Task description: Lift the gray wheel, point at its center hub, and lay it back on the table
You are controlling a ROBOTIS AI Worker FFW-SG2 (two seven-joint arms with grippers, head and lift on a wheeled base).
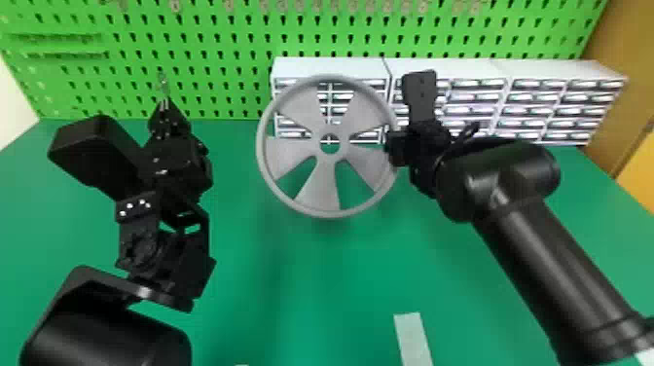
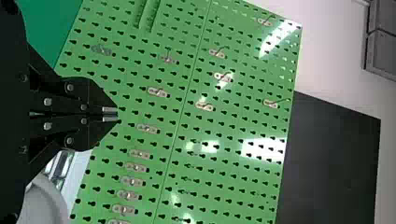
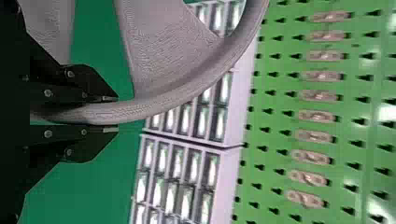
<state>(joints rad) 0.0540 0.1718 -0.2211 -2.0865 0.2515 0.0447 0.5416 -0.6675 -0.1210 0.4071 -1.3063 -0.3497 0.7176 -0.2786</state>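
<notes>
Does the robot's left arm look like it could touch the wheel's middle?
Probably yes. Nothing seems to be between the left claw and the hub, and the right claw holds the gray wheel up by its rim.

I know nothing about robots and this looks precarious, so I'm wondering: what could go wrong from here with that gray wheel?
The right end effector grips the gray wheel only at one side of its rim, so it might twist or slip and drop onto the green table.

The left end effector has narrow tips; when pointing at the hub, it could overshoot and knock a spoke.
</notes>
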